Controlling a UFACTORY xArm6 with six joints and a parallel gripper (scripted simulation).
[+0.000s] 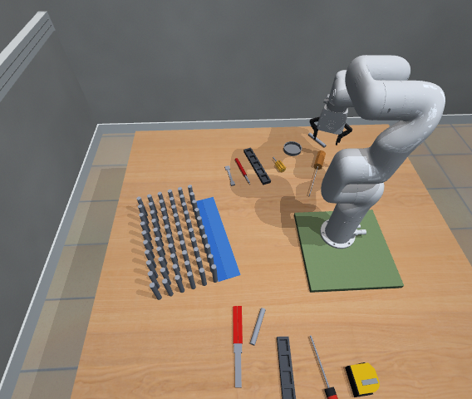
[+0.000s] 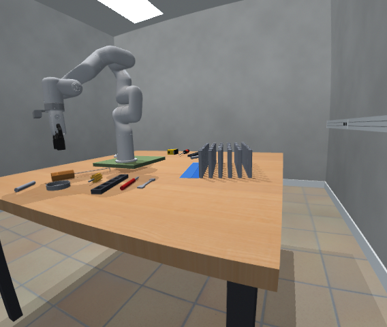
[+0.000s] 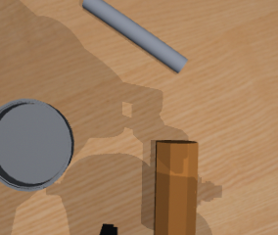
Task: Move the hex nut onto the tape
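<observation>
Gripper [image 1: 330, 136] wide open, empty, high above pick handle [image 1: 320, 159]. Nut not visible, presumably among spacers [image 1: 175, 240] beside tape [image 1: 218, 238]. Drop straight, center fingers across handle, grip mid-handle, avoid dish [image 1: 292, 148].

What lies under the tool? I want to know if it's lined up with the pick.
Below the open, empty tool lie the pick handle end, a grey rod and a round dish. The pick's hook is out of the wrist view.

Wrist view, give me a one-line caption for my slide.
Open gripper hovering above the orange-brown wooden pick handle, beside a round grey dish and a grey metal rod.
</observation>
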